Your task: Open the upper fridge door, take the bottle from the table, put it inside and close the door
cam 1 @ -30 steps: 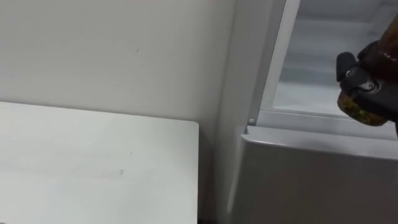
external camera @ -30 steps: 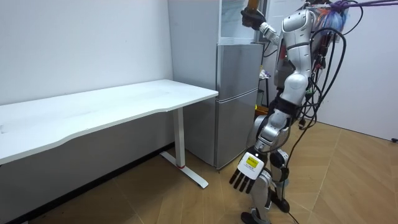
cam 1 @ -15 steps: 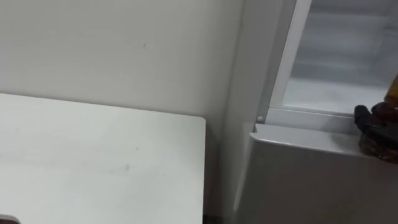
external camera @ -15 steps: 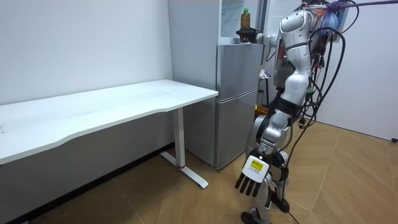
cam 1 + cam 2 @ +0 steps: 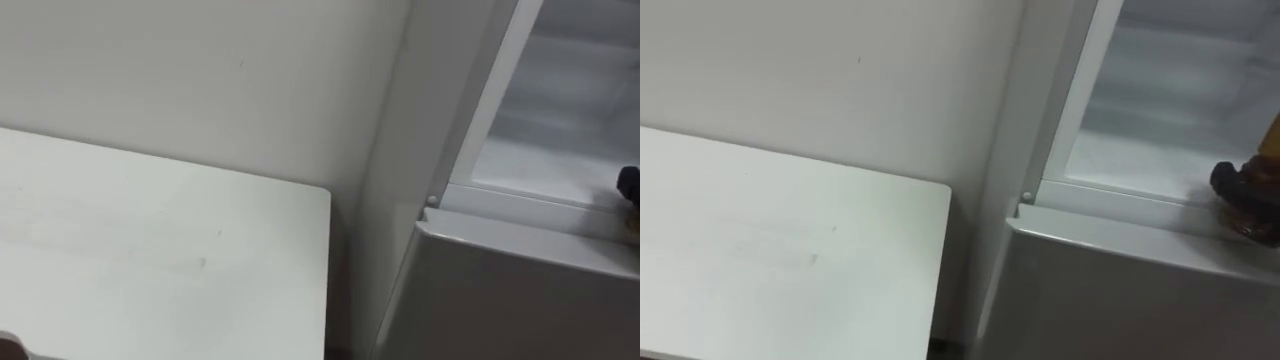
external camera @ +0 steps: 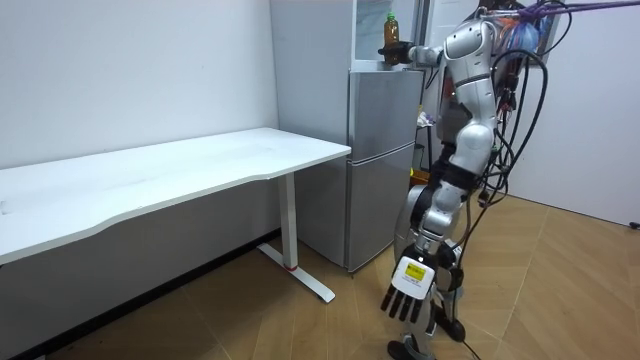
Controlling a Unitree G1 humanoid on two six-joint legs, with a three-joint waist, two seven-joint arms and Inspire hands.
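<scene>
The bottle (image 6: 391, 24), amber with a green cap, stands upright at the front edge of the open upper fridge compartment (image 5: 1160, 150). My right hand (image 5: 1244, 196) is curled round its lower part, and the amber body (image 5: 1272, 138) rises above the fingers at the right eye view's right edge. A dark bit of the same hand (image 5: 630, 184) shows at the left eye view's right edge. In the room view I stand facing the fridge with the right arm raised to it. My left hand (image 6: 408, 290) hangs by my leg with straight fingers.
The shut lower fridge door (image 5: 1120, 290) lies just under the compartment's sill. A white table (image 5: 150, 260) stands to the left of the fridge against the wall, its corner close to the fridge side. Wooden floor lies behind me in the room view.
My right hand brought the bottle down from a raised, tilted hold to upright at the compartment's front edge. The eye views have shifted. The left hand swung slightly.
</scene>
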